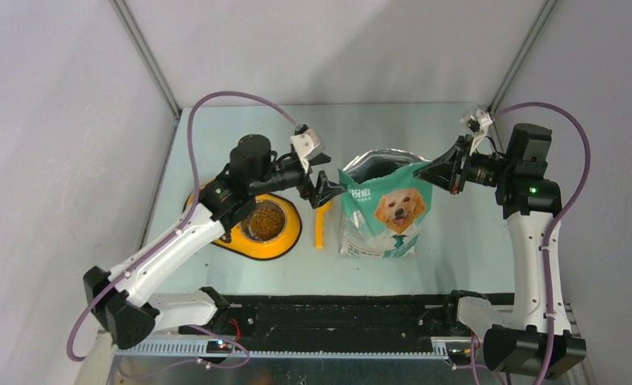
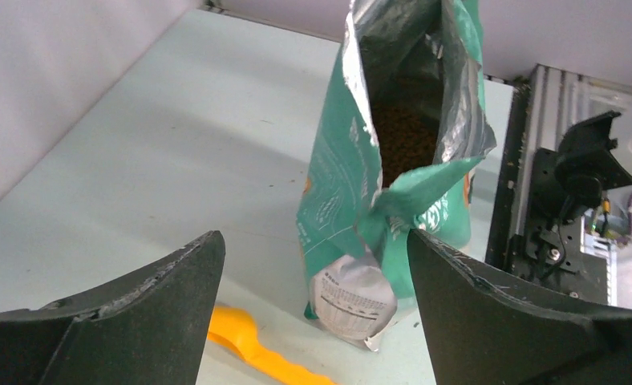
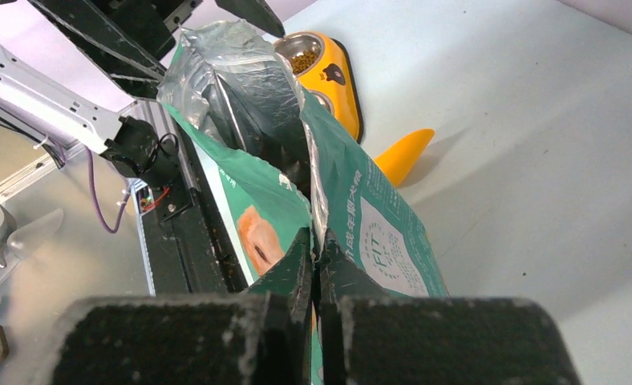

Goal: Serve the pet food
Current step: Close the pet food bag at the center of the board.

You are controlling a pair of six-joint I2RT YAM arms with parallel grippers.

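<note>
Currently right end effector [image 3: 314, 253] pinches bag [image 1: 385, 212] corner; left end effector [image 2: 317, 245], jaws apart, faces bag (scoop [image 2: 253, 346] beneath, kibble [image 2: 405, 136] inside).

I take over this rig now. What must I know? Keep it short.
Left gripper: open, around the left top corner of the green-and-white dog-picture bag, not gripping.
Right gripper: shut on its right top corner; bag upright, open.
Small brown kibble pellets: some served in the yellow feeder bowl, more in the bag.
Orange plastic scoop: lying between them.
Left: perhaps more, then release the bag.
</note>
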